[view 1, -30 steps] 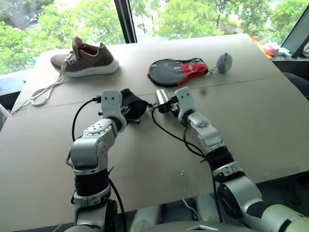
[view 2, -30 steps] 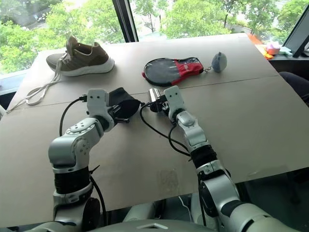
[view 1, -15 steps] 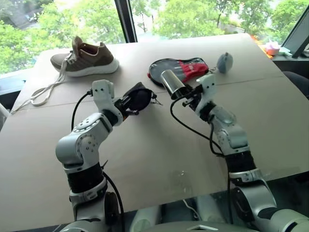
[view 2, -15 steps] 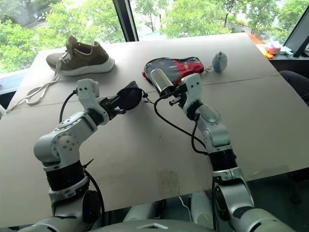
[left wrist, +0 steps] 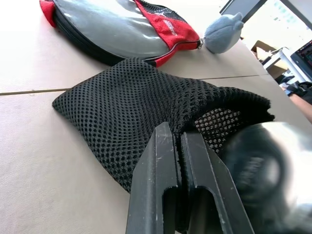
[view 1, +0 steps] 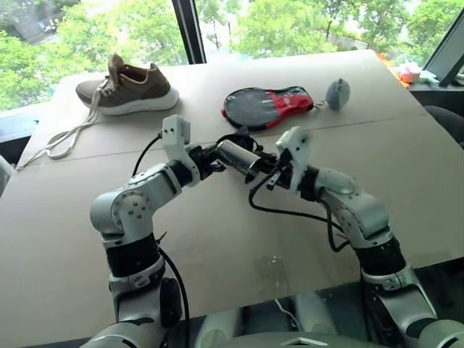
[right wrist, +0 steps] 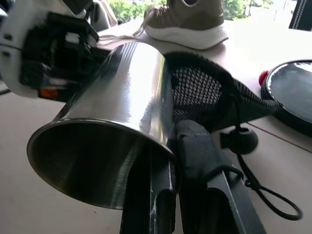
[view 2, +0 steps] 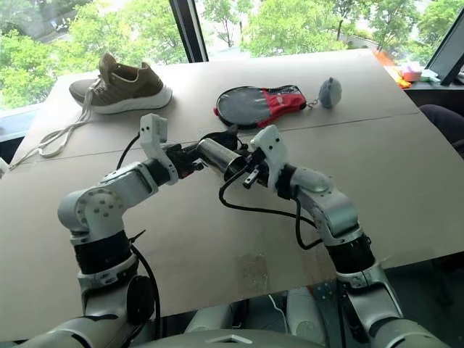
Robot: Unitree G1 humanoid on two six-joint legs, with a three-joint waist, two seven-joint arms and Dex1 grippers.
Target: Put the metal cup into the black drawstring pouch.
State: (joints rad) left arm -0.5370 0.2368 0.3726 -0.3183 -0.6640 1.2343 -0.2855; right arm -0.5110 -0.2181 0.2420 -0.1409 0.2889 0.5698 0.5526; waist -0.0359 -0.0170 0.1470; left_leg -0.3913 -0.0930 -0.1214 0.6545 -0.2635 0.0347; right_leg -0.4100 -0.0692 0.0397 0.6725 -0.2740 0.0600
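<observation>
The table (view 1: 406, 167) of pale board lies under both arms. On it, beyond both sets of fingers, sit the brown shoe (view 1: 130, 88), the black-and-red paddle case (view 1: 267, 106) and, just past the case's zip end, a small grey plush toy (view 1: 336, 93).

The black drawstring pouch (left wrist: 141, 117) is the larger of the two held things. It is a soft mesh bag, lifted off the table between the two arms. The left gripper (left wrist: 181, 146) has its two black fingers (left wrist: 157, 165) pressed together on the fabric at the rim of the pouch's mouth, with no gap between them beyond the pinched mesh. The bag's body hangs away beyond the fingertips, and its open mouth gapes just beside them, facing the cup.

The metal cup (right wrist: 117, 117) lies roughly level, just beside the left fingers. The right gripper (right wrist: 170, 156) is clamped on the cup's rim, one finger inside the open mouth and the other against the outer wall. The cup's closed base points away from these fingers and sits at the pouch's mouth, touching the mesh; how far in it reaches I cannot tell.

A cord (right wrist: 263, 192) with a round black toggle (right wrist: 240, 140) dangles from the pouch, next to the right fingers.
</observation>
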